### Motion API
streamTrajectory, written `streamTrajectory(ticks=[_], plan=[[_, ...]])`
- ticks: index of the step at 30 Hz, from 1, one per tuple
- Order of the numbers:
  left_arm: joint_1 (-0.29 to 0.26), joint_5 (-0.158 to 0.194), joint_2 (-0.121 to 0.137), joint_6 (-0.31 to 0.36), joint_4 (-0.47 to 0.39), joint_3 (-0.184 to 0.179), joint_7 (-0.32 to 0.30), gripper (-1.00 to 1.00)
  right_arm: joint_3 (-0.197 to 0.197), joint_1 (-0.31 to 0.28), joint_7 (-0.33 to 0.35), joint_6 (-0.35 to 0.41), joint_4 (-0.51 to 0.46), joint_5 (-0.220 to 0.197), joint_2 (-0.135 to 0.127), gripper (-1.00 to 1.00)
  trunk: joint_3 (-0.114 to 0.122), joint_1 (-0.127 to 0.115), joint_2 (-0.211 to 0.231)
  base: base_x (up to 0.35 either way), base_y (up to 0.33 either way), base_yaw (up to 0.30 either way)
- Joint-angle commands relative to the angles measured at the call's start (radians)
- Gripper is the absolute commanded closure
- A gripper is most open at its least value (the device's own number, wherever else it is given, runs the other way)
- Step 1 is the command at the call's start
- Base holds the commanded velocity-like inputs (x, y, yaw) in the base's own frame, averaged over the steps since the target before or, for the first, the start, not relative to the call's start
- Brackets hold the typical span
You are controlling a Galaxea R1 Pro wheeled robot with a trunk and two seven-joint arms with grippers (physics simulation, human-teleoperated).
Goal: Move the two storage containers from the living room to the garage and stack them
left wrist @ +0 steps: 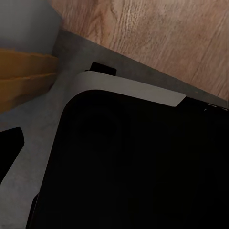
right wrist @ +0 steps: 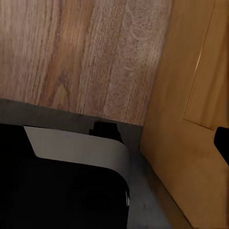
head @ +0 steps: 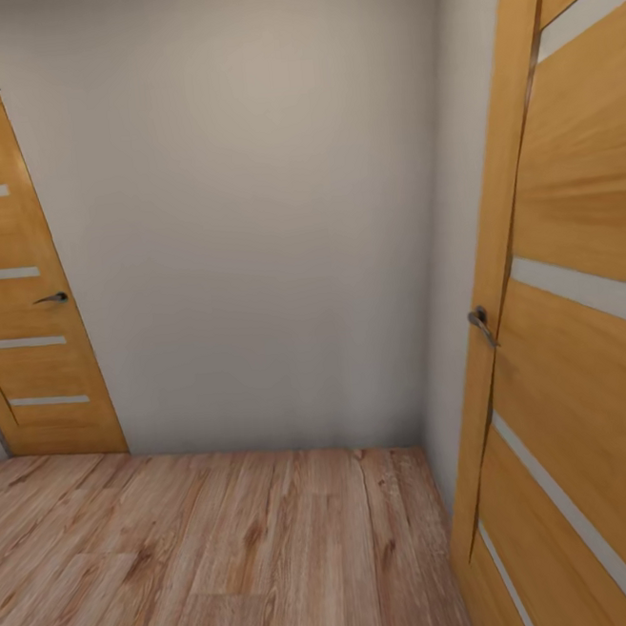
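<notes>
The two storage containers are out of view. In the head view I face a bare beige-grey wall over light wood-plank flooring. In the left wrist view a dark finger tip shows at the picture's edge above my black, white-trimmed base. In the right wrist view a dark finger tip shows at the edge, in front of a wooden door. Too little of either gripper shows to tell whether it is open or shut.
An orange wooden door with pale glass strips and a metal handle stands very close on my right. A second matching door is shut at the far left. The wall corner lies ahead on the right.
</notes>
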Motion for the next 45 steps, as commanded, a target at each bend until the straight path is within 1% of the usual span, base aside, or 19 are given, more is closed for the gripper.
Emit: streamTrajectory(ticks=[1,15,45], plan=[[0.0,0.0,0.0,-0.002,0.0,0.006,0.0,-1.0,0.01,-0.001,-0.002,-0.006,0.003,-0.01,0.0,-1.0,-0.001,0.0,-0.001,0.239,0.0,0.0],[0.0,0.0,0.0,-0.002,0.0,0.006,0.0,-1.0,0.009,-0.001,-0.002,-0.006,0.003,-0.01,0.002,-1.0,-0.001,0.0,-0.001,0.266,0.0,0.0],[0.0,0.0,0.0,-0.002,-0.001,0.007,0.0,-1.0,0.01,-0.001,-0.002,-0.006,0.003,-0.01,0.002,-1.0,-0.001,0.0,-0.001,0.075,0.0,0.0]])
